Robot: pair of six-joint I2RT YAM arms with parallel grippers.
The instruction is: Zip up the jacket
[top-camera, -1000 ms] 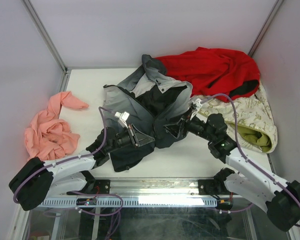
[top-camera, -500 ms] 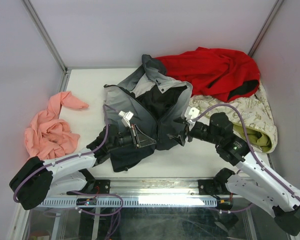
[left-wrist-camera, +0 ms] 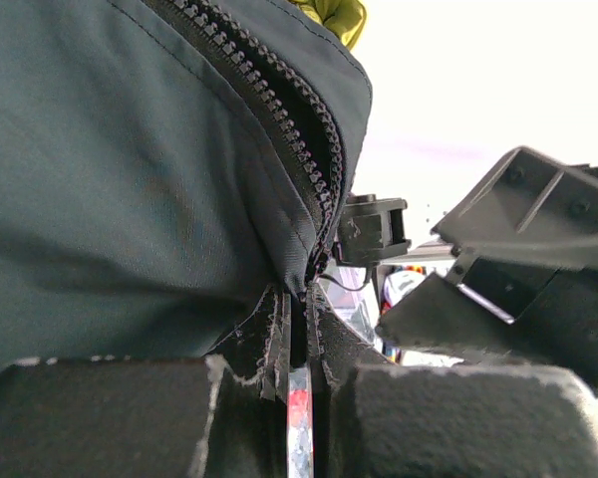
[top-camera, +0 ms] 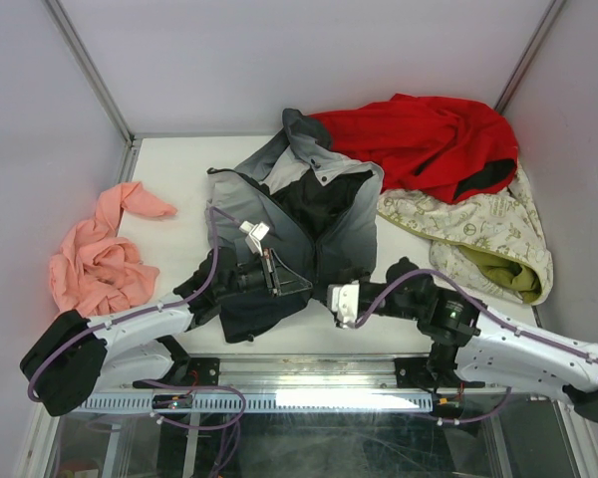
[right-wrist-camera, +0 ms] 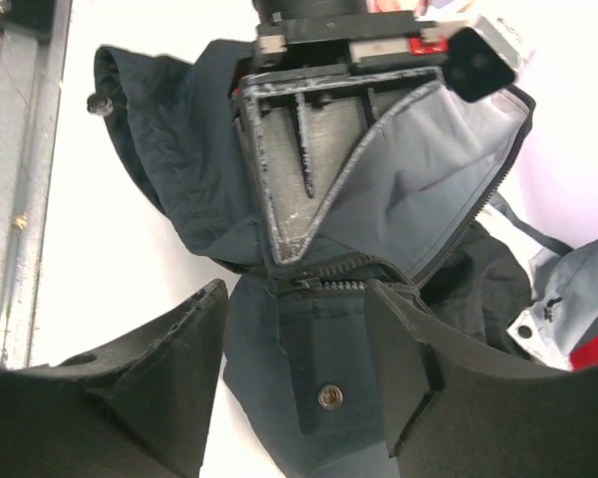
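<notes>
From the left wrist alone, left hand [left-wrist-camera: 297, 398] visibly pinches jacket [left-wrist-camera: 130, 179] hem.

Lab enclosure, white panel walls [top-camera: 279, 60], aluminium posts [top-camera: 90, 70]

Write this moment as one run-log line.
left gripper: shut on charcoal-and-grey crinkly jacket hem, beside zipper | right gripper: open, facing hem, holding nothing | jacket front: open

White arms [top-camera: 140, 321], black joints [top-camera: 55, 363] — purple cables [top-camera: 212, 244]
</notes>
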